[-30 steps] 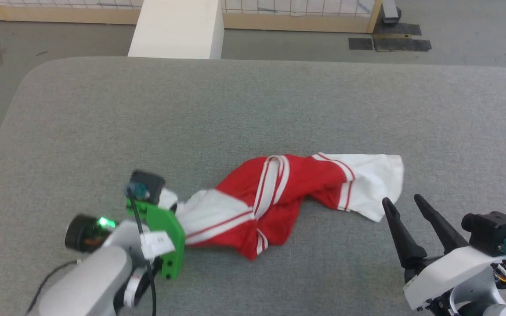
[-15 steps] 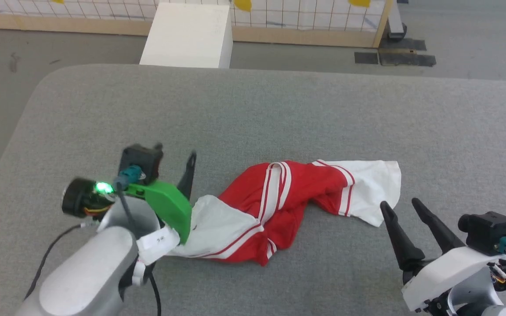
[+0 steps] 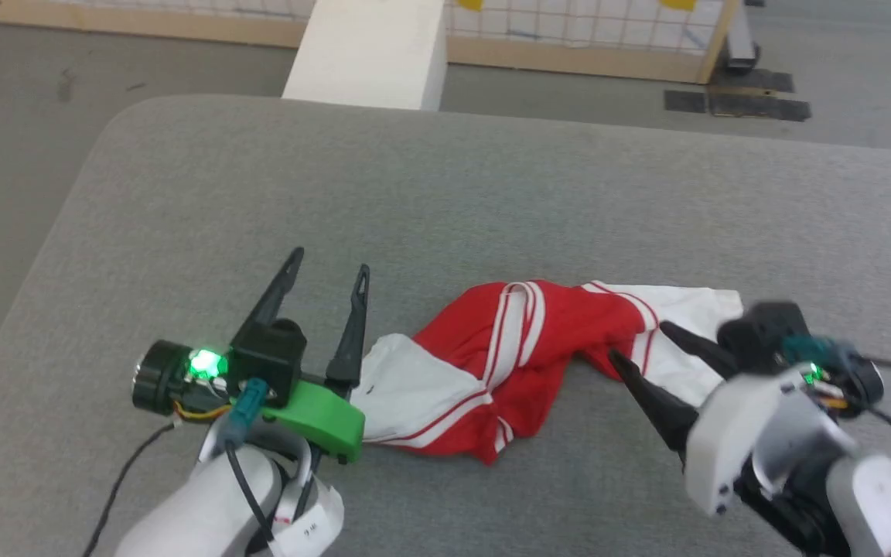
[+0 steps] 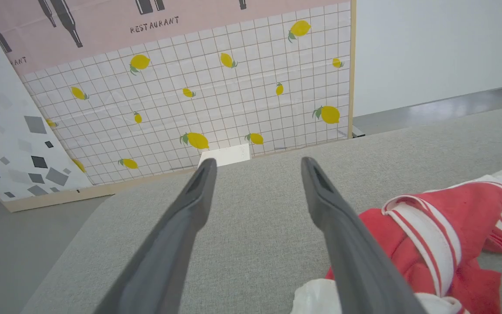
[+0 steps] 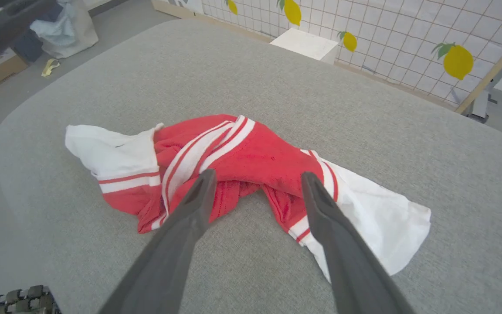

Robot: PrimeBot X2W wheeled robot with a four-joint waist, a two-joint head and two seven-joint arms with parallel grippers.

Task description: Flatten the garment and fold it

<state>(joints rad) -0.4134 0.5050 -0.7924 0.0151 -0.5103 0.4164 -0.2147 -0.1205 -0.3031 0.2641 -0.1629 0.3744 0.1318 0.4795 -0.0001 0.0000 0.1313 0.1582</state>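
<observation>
Left gripper [image 3: 331,260] stood wide, holding nothing, crumpled red-and-white shirt [image 3: 484,363] lay just beside its right finger, right gripper [image 3: 639,340] equally wide, tips near shirt's other sleeve, grey cushion [image 3: 492,193] beneath.

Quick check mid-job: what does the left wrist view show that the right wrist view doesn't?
Left wrist: open left gripper pointing across bare grey padding, RESTAURANT poster above the lemon-grid panel. Right wrist: open right gripper aimed at the twisted middle of the jersey, pale bag on the floor. Both: jersey, grey padding, lemon-grid panel, white box.
</observation>
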